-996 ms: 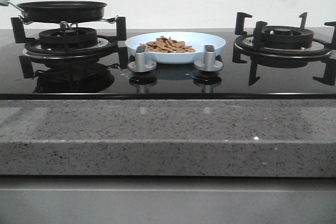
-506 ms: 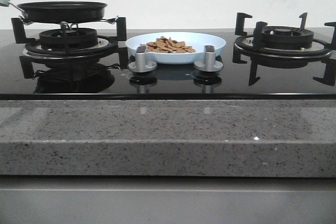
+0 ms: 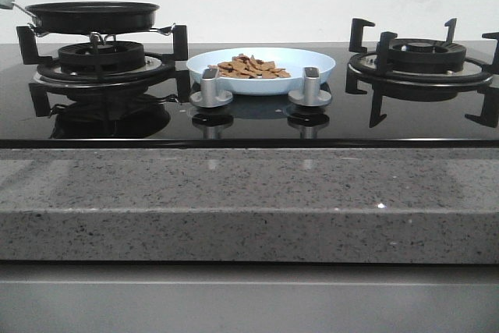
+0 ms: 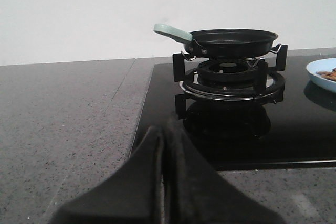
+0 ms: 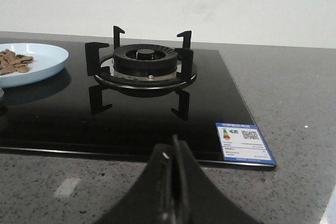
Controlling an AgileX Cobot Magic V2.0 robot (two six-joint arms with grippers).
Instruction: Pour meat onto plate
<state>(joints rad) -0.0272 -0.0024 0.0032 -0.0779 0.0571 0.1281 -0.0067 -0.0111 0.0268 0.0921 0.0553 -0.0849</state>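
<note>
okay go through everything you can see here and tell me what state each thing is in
meat: heaped on the plate
plate: on the hob between the burners, holding the meat
frying pan: upright on the left burner
right burner: bare
left gripper: shut, empty
right gripper: shut, empty

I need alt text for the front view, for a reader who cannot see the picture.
A pale blue plate holding a heap of orange-brown meat sits at the middle of a black glass hob, behind two silver knobs. A black frying pan rests on the left burner; the right burner is bare.
</note>
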